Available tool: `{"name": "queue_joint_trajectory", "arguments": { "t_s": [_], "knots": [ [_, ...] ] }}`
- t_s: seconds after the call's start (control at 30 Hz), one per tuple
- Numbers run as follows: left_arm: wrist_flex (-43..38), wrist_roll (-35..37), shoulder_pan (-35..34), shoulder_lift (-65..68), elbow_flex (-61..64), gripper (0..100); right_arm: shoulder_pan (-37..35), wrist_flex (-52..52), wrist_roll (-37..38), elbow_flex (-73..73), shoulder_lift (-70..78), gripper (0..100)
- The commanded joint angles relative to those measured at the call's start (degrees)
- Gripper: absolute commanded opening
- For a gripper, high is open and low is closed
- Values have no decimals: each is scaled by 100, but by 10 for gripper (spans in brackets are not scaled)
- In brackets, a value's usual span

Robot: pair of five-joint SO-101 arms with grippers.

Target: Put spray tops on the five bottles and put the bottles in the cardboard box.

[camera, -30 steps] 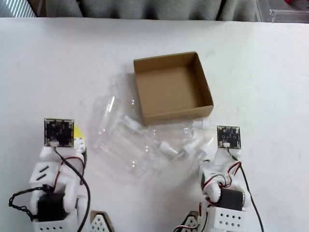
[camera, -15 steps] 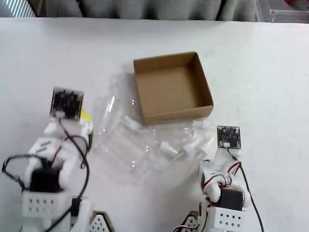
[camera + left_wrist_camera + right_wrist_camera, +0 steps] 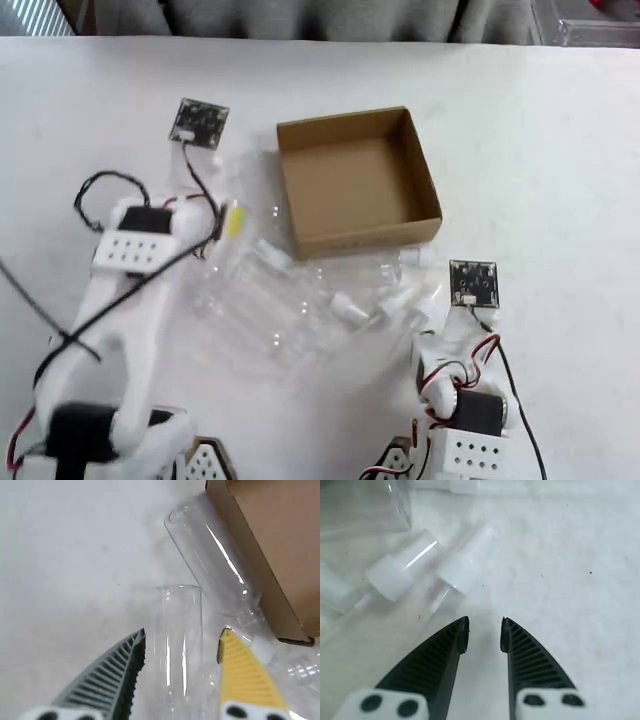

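On our left gripper the fingers stand apart, a bottle lying lengthwise between them. Our right gripper, narrowly parted, grips nothing.

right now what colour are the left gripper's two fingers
The left gripper has one dark grey finger and one yellow; clearest in the left wrist view.

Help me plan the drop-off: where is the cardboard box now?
In the high view the cardboard box stands open mid-table, just beyond the heap of clear bottles, to the right of the left gripper.
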Motion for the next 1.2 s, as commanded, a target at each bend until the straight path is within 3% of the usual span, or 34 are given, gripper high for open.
{"name": "queue_joint_trajectory", "arguments": {
  "t_s": [0.0,0.33,0.47,0.67,0.9,1.17],
  "knots": [
    [-105,-35,13,725,-730,240,75,-4,44,-35,-75,84],
    [-149,-53,-233,1701,-1073,241,92,-233,44,53,-75,84],
    [-158,-97,-857,1692,-1073,243,92,-233,44,53,-75,84],
    [-158,-967,-1815,1736,-1020,242,92,-215,44,53,-75,84],
    [-88,-1020,-2738,1675,-1240,244,92,-215,44,53,-75,84],
    [1134,-1020,-2985,1684,-2321,245,92,-207,53,53,-75,84]
  ]
}}
